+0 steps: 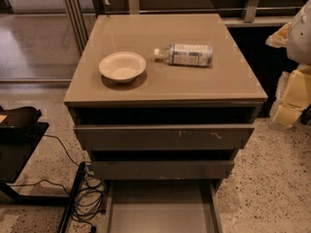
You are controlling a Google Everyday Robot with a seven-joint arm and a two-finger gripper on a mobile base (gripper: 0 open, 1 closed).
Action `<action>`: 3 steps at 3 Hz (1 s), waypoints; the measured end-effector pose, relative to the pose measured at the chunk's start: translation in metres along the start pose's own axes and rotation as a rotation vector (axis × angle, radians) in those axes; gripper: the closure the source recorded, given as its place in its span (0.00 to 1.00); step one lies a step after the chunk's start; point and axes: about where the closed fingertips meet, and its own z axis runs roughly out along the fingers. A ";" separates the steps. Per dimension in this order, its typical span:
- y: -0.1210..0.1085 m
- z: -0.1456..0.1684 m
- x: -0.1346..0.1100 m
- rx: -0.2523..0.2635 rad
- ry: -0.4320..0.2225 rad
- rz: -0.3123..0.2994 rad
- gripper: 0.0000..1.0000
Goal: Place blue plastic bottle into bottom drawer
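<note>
The blue plastic bottle (pixel 187 55) lies on its side on the cabinet top (pixel 160 33), white cap pointing left toward the white bowl. The bottom drawer (pixel 160 212) is pulled out at the bottom of the view, and its light grey inside holds nothing. My gripper (pixel 290 101) is at the far right edge, pale yellow and white, beside the cabinet's right side and above the level of its top. It is well apart from the bottle and holds nothing that I can see.
A white bowl (pixel 122 66) sits left of the bottle. The two upper drawers (pixel 163 137) stand slightly out. A black stand (pixel 19 144) and loose cables (pixel 87 198) are on the floor at the left. Glass panels and a rail run behind.
</note>
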 end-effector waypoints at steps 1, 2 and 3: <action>0.000 -0.001 0.001 0.002 0.001 0.001 0.00; -0.004 -0.003 -0.002 0.010 -0.008 -0.012 0.00; -0.011 0.002 -0.010 0.023 -0.064 -0.045 0.00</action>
